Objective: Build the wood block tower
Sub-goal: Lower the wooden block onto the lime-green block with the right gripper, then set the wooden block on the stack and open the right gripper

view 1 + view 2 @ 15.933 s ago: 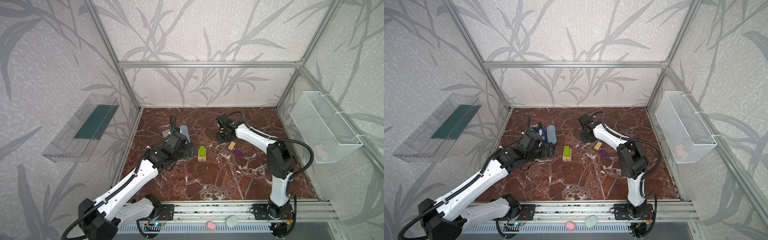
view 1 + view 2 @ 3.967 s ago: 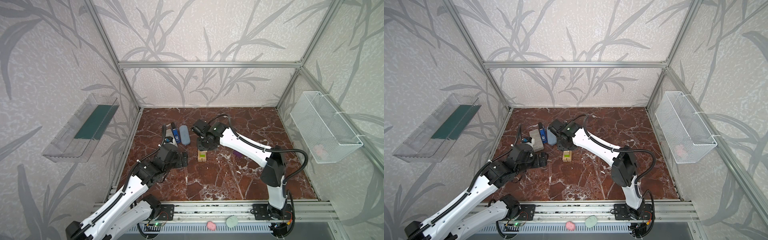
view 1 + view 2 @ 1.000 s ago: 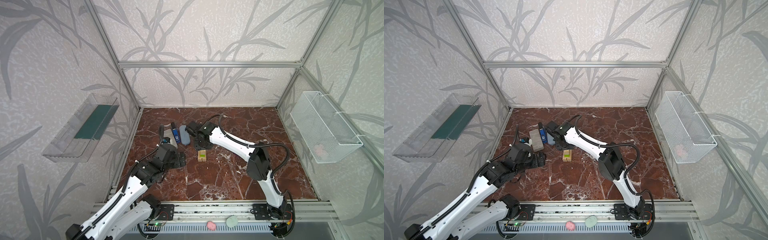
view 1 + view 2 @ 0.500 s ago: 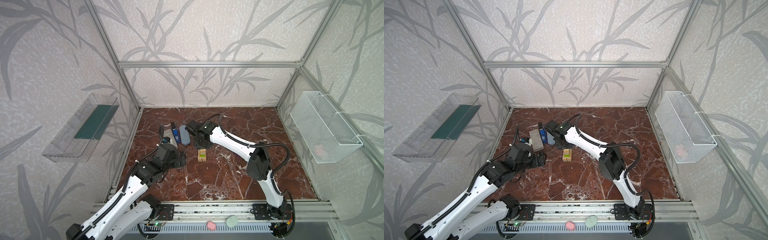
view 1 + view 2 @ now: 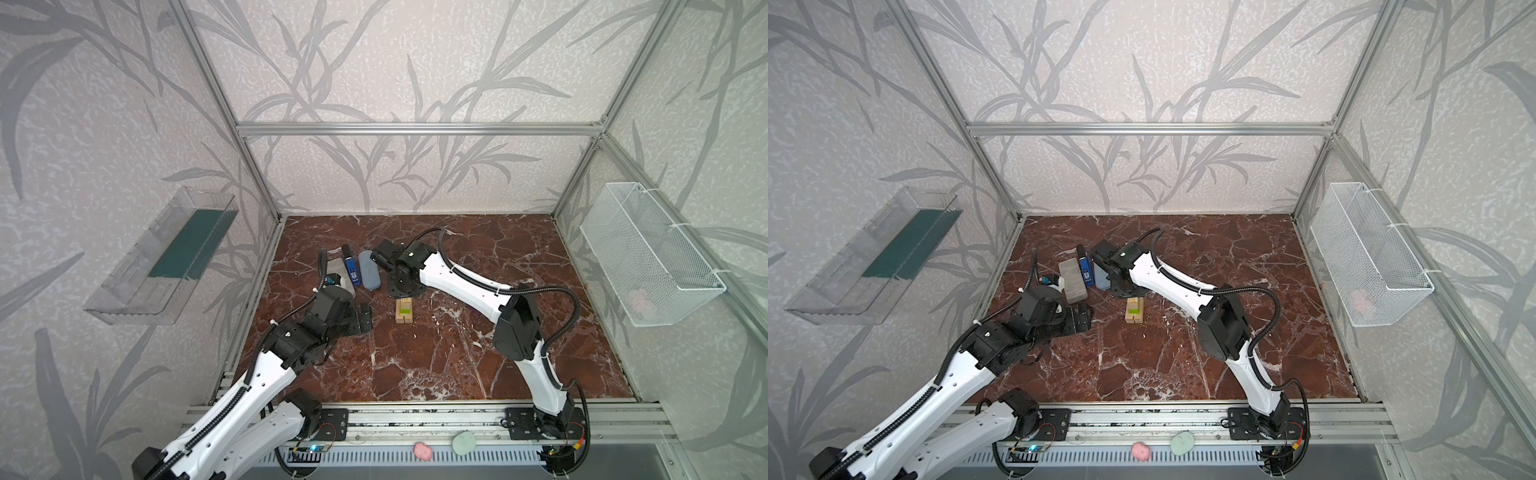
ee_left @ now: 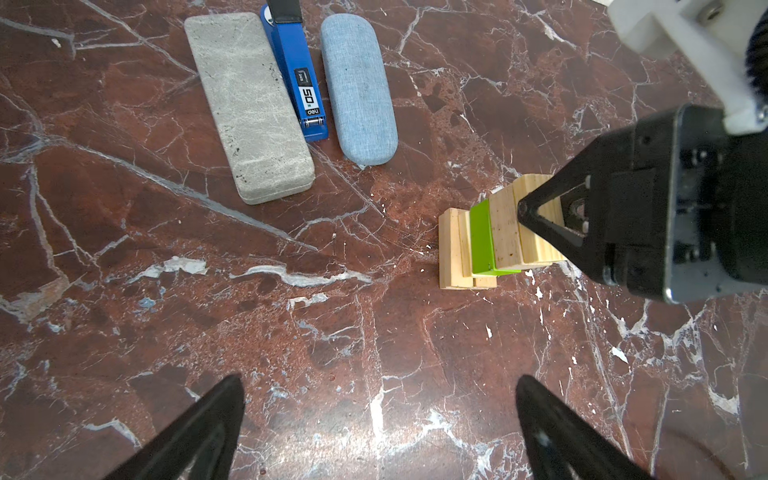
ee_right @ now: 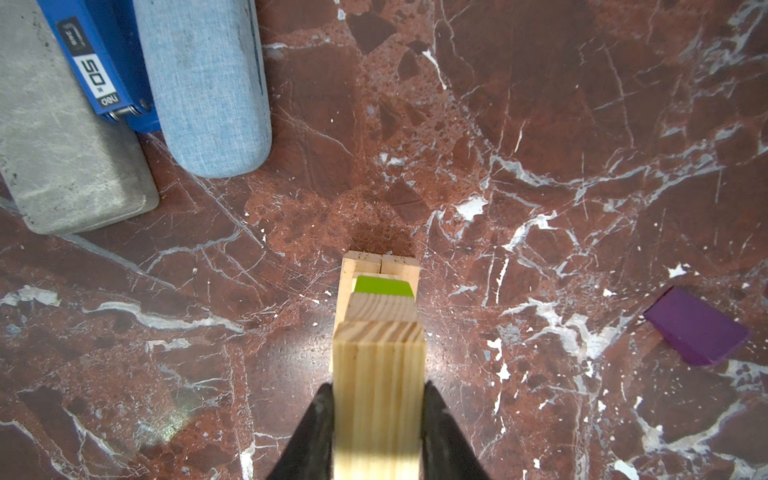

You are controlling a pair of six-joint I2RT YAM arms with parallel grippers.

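The tower (image 5: 404,312) (image 5: 1134,311) stands mid-floor: tan wood blocks at the base, above them a lime-green brick (image 6: 483,239) with a tan brick (image 6: 505,228) on top of it. My right gripper (image 7: 378,390) (image 5: 405,291) is shut on another tan wood block (image 7: 378,374) (image 6: 538,241), held on or just above that tan brick at the tower's top. I cannot tell whether it rests on the layer below. A purple brick (image 7: 698,326) lies flat on the floor apart from the tower. My left gripper (image 6: 378,382) (image 5: 359,320) is open and empty, to the left of the tower.
A grey case (image 6: 249,108), a blue stapler (image 6: 297,79) and a blue fabric case (image 6: 359,87) lie side by side behind and left of the tower. A wire basket (image 5: 648,253) hangs on the right wall. A clear tray (image 5: 166,257) hangs on the left wall.
Since about sixteen seconds ago the right gripper has carried a tan brick from beside the purple one to the tower. Over the last second it has barely shifted. The left arm is still.
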